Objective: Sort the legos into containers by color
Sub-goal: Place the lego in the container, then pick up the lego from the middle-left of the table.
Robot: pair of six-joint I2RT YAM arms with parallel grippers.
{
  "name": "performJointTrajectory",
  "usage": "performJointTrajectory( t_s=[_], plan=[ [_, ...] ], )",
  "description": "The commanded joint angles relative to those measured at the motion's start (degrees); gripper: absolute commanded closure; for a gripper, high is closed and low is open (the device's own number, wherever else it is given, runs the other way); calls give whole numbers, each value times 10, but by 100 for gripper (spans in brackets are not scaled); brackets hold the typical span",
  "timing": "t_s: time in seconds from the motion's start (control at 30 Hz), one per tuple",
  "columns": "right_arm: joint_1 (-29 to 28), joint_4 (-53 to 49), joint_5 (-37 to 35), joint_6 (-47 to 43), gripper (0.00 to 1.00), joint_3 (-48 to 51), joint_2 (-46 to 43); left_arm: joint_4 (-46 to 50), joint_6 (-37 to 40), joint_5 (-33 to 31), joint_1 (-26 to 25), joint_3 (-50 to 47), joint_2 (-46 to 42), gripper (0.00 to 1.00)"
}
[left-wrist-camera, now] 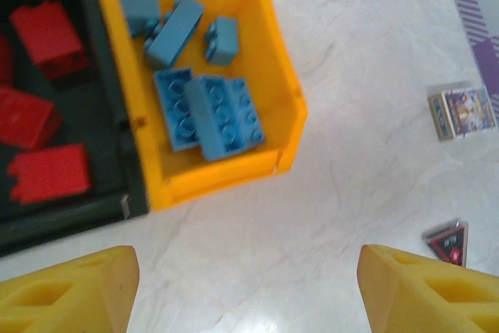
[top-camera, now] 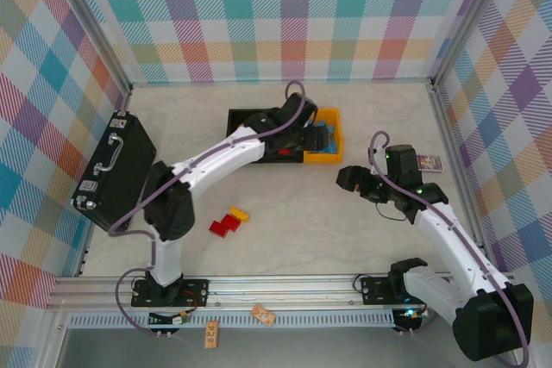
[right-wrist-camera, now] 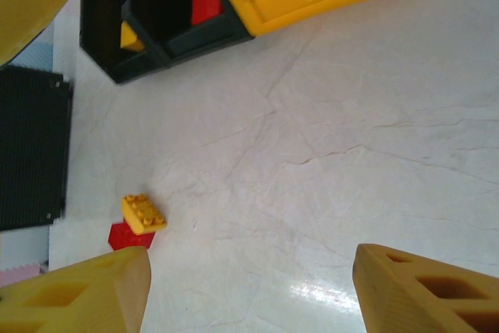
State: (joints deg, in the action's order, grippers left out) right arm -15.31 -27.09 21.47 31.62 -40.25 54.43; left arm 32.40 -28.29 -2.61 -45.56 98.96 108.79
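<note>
Three bins stand in a row at the back. The yellow-orange bin [left-wrist-camera: 226, 173] holds several blue legos [left-wrist-camera: 210, 111]. The black bin [left-wrist-camera: 78, 216] beside it holds red legos [left-wrist-camera: 43, 107]. The far black bin [right-wrist-camera: 109, 52] has a yellow lego [right-wrist-camera: 131, 37] in it. My left gripper [left-wrist-camera: 249, 290] hovers open just in front of the yellow-orange bin [top-camera: 332, 159], nothing between its fingers. My right gripper [top-camera: 354, 180] is open and empty over bare table. A loose yellow lego [top-camera: 239, 213] and red legos [top-camera: 226, 227] lie on the table, the yellow lego [right-wrist-camera: 143, 214] resting against a red lego [right-wrist-camera: 125, 236].
A black briefcase [top-camera: 116, 170] lies at the left wall. A small picture card [top-camera: 429, 162] sits at the right, near my right arm. Bare tabletop stretches between the bins and the loose legos.
</note>
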Motion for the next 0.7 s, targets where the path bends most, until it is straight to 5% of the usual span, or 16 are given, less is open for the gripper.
performJointTrajectory(
  t_s=[0.0,0.3,0.67],
  plan=[
    [-35,5,34,-36,31,-22,2,-29,-16,-10,1,-98,-71,27],
    [-115,16,52,-67,31,-42,49,27,-29,-46,3,-302,-242,25],
    [-201,14,66,-115,30,-62,113,211,21,-78,18,-361,-320,13]
  ],
)
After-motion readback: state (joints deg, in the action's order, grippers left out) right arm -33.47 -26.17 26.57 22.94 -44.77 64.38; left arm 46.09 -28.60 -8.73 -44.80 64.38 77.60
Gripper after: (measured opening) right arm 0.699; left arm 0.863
